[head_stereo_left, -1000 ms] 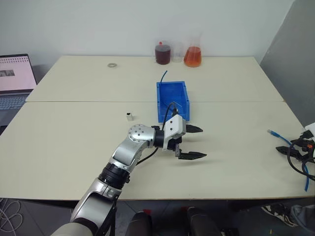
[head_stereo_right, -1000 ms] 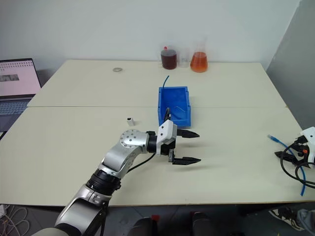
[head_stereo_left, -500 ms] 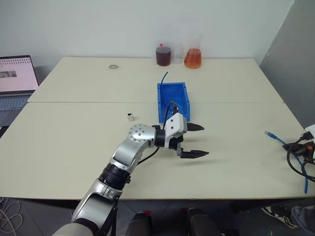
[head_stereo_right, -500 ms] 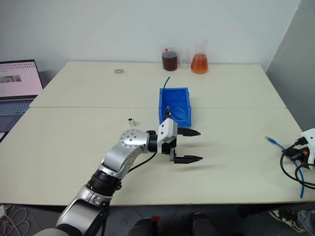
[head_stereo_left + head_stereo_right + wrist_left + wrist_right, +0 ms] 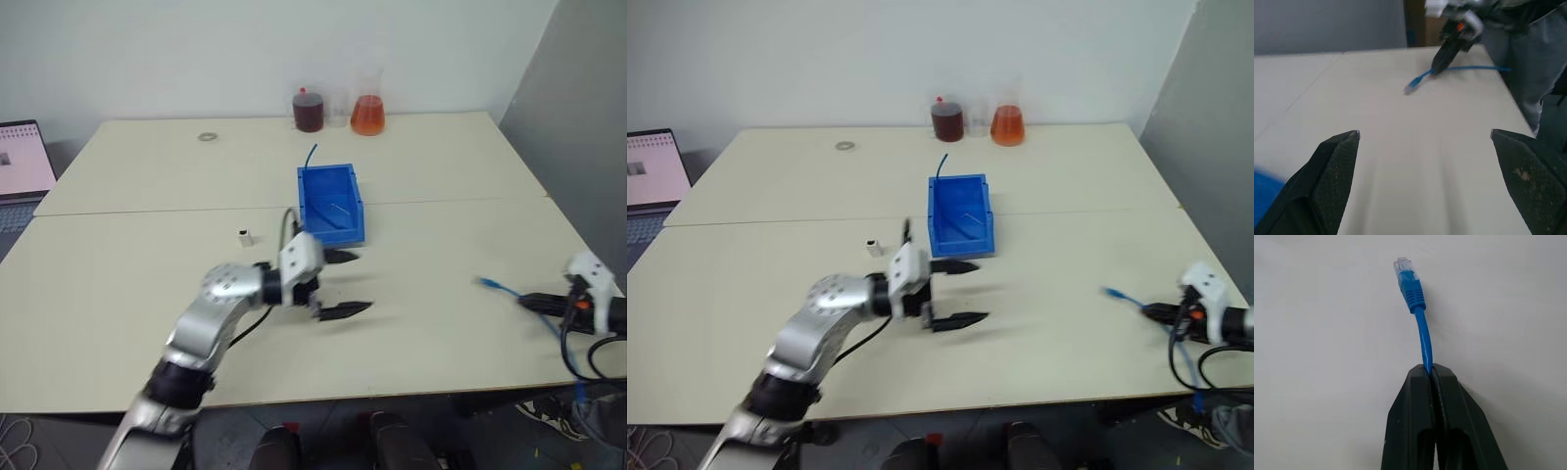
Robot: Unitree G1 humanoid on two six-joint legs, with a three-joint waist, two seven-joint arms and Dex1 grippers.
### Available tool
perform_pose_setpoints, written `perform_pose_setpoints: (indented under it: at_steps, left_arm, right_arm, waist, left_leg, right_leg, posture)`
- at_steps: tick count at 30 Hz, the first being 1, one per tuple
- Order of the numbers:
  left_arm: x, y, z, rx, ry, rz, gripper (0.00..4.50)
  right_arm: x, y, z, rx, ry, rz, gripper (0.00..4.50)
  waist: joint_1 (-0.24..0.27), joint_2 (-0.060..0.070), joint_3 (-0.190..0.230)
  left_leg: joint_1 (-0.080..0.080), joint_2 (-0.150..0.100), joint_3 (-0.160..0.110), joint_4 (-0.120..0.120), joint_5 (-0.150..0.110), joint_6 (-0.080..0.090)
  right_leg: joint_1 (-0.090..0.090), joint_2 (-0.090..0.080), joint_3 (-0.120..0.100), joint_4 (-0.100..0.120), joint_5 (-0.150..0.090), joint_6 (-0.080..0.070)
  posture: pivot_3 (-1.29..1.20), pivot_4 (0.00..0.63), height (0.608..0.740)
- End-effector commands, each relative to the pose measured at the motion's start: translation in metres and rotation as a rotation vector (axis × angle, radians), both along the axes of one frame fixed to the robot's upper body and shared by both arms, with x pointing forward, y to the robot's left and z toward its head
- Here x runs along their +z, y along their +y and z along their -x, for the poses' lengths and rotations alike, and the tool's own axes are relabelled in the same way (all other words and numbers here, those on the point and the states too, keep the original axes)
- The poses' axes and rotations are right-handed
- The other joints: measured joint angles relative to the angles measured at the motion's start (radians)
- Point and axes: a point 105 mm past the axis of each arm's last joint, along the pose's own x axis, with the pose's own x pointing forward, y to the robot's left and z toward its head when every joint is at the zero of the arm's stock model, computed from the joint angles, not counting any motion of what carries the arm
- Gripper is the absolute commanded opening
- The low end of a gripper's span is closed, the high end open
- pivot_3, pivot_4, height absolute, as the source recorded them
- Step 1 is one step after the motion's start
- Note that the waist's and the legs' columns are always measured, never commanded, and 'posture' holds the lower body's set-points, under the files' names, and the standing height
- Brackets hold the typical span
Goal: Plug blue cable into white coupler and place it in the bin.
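I now have the right gripper point(image 5: 1431, 374) clamped on the thin light-blue cable point(image 5: 1422, 340), lower right; left gripper point(image 5: 338, 284) gapes empty; plugging can begin.

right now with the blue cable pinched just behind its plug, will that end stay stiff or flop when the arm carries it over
The free stretch of the blue cable beyond the right gripper is short and holds a gentle curve, so the plug will probably stay roughly aimed, wobbling slightly. The thin cable looks light; the loose length trailing behind the gripper will likely drag and sag. The shut fingers should resist slipping.
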Motion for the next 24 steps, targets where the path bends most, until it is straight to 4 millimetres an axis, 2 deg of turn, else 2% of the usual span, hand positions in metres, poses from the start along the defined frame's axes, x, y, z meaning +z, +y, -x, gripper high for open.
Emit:
perform_pose_setpoints:
  at_steps: [1, 4, 7, 10, 12, 15, 17, 21, 24]
  left_arm:
    - [0.016, 0.032, 0.018, 0.198, -0.064, -0.018, 4.5]
    - [0.007, 0.06, 0.033, 0.439, -0.047, 0.001, 4.5]
    - [-0.011, 0.077, 0.053, 0.658, -0.012, 0.04, 4.5]
    - [-0.034, 0.082, 0.073, 0.795, 0.049, 0.057, 4.5]
    - [-0.05, 0.088, 0.087, 0.903, 0.095, 0.071, 4.5]
    - [-0.06, 0.094, 0.095, 1.016, 0.124, 0.11, 4.5]
    - [-0.062, 0.095, 0.095, 1.041, 0.119, 0.123, 4.5]
    - [-0.06, 0.086, 0.091, 1.042, 0.099, 0.153, 4.5]
    - [-0.059, 0.086, 0.091, 1.052, 0.094, 0.156, 4.5]
  right_arm:
    - [0.017, 0.068, -0.007, 0.165, -0.126, 0.016, 0.03]
    - [0.019, 0.122, -0.019, 0.252, -0.159, -0.017, 0.03]
    - [0.021, 0.173, -0.03, 0.353, -0.18, -0.031, 0.03]
    - [0.019, 0.209, -0.036, 0.456, -0.2, -0.007, 0.03]
    - [0.009, 0.232, -0.04, 0.557, -0.229, 0.065, 0.03]
    - [0.002, 0.259, -0.043, 0.613, -0.221, 0.083, 0.03]
    - [-0.005, 0.27, -0.041, 0.653, -0.206, 0.103, 0.03]
    - [-0.035, 0.272, -0.044, 0.631, -0.155, 0.178, 0.03]
    - [-0.043, 0.272, -0.044, 0.613, -0.141, 0.179, 0.03]
  waist:
    - [0.002, -0.001, 0.0]
    - [0.011, -0.004, 0.004]
    - [0.021, -0.006, 0.005]
    - [0.036, -0.007, 0.006]
    - [0.038, -0.007, 0.006]
    - [0.028, -0.006, 0.006]
    - [0.024, -0.008, 0.007]
    - [0.026, -0.008, 0.007]
    - [0.017, -0.008, 0.007]
  left_leg:
    - [0.001, 0.0, -0.001, 0.0, 0.0, 0.0]
    - [-0.001, -0.001, -0.004, 0.001, 0.0, 0.0]
    - [-0.002, -0.003, -0.003, 0.002, 0.0, 0.0]
    - [-0.003, -0.003, -0.003, 0.003, 0.0, 0.0]
    - [-0.003, -0.003, -0.003, 0.002, 0.0, -0.001]
    - [-0.003, -0.004, 0.002, 0.001, -0.002, -0.001]
    - [-0.003, -0.004, 0.007, 0.002, -0.005, -0.001]
    - [-0.003, -0.004, 0.011, 0.002, -0.009, 0.0]
    - [-0.001, -0.003, 0.015, 0.002, -0.011, 0.001]
  right_leg:
    - [0.001, 0.001, -0.001, 0.0, 0.0, 0.0]
    - [0.001, -0.001, -0.005, -0.001, 0.0, 0.001]
    - [0.001, -0.003, -0.004, -0.002, 0.0, 0.002]
    - [0.0, -0.004, -0.005, -0.003, 0.001, 0.001]
    - [0.0, -0.004, -0.005, -0.003, 0.001, 0.0]
    - [-0.001, -0.006, -0.002, -0.006, 0.002, -0.002]
    - [-0.002, -0.006, 0.004, -0.006, 0.002, -0.002]
    - [-0.004, -0.005, 0.008, -0.005, 0.001, -0.003]
    - [-0.004, -0.005, 0.012, -0.004, 0.0, -0.002]
  posture:
    - [0.0, 0.15, 0.74]
    - [0.0, 0.15, 0.74]
    - [0.0, 0.15, 0.74]
    - [0.0, 0.15, 0.74]
    - [0.0, 0.15, 0.74]
    - [0.0, 0.15, 0.74]
    - [0.0, 0.15, 0.74]
    - [0.0, 0.15, 0.74]
    - [0.0, 0.15, 0.74]
